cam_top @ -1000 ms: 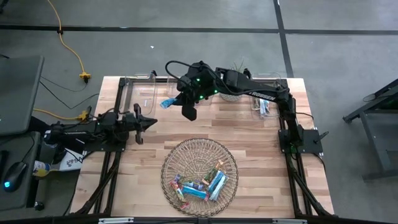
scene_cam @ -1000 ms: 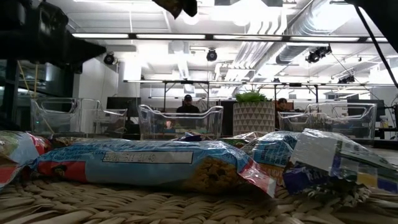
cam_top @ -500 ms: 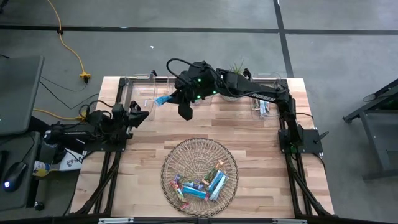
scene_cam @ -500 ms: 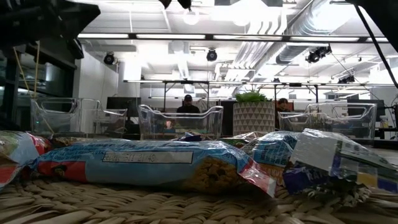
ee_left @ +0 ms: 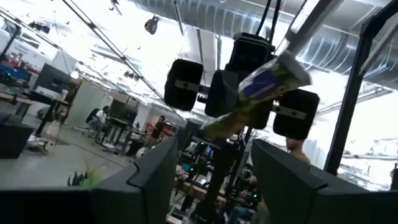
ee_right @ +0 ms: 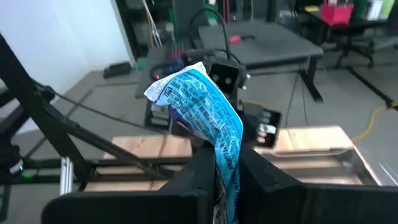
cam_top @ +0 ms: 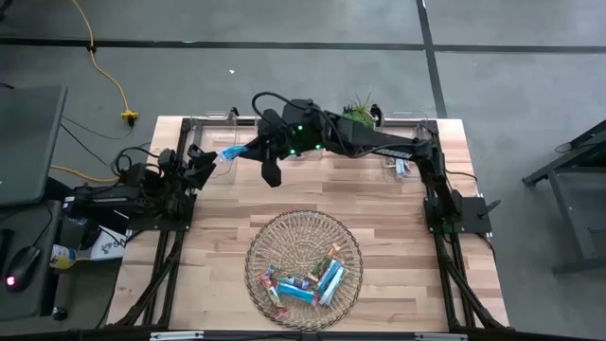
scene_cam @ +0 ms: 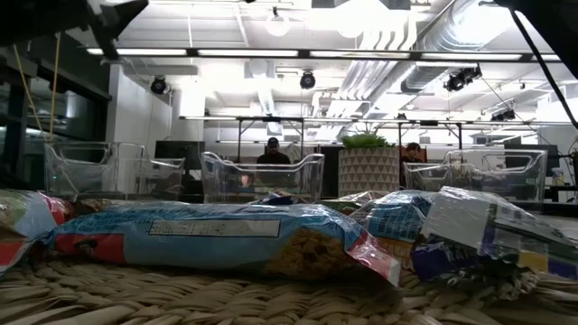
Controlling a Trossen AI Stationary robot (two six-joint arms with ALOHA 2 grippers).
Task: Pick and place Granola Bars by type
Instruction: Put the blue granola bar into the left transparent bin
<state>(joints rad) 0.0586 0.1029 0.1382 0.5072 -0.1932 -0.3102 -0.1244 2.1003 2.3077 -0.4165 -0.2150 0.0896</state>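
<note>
A pale wooden worktop (cam_top: 398, 237) stands on a grey floor, with an open-plan office behind it in the low view. Nearest the camera, a round woven wire basket (cam_top: 260, 248) holds the remaining Granola Bars (cam_top: 305, 281), a loose heap of blue-and-white and tan wrappers. Farther back, over the left part of the worktop, the right pincer (cam_top: 248, 152) is clamped on one end of a blue-and-white bar (ee_right: 205, 112), which juts out past its fingertips. The left pincer (cam_top: 201, 161) faces it just beside the bar's free end, its two fingers (ee_left: 155, 174) spread apart with nothing between them. At the far edge stand clear plastic bins (scene_cam: 262, 176) and a small green potted plant (cam_top: 360, 106); one far-right bin holds a few bars already.

Handling, as judged: the bar appears light, with a crinkly foil wrapper that is likely slippery and a brittle filling that may crumble under a hard squeeze. The free end sags and twists slightly, so the wrapper gives little stiffness. A second grip would best fall across the narrow width on the filled body, not the flat crimped seal, which may slide out.
</note>
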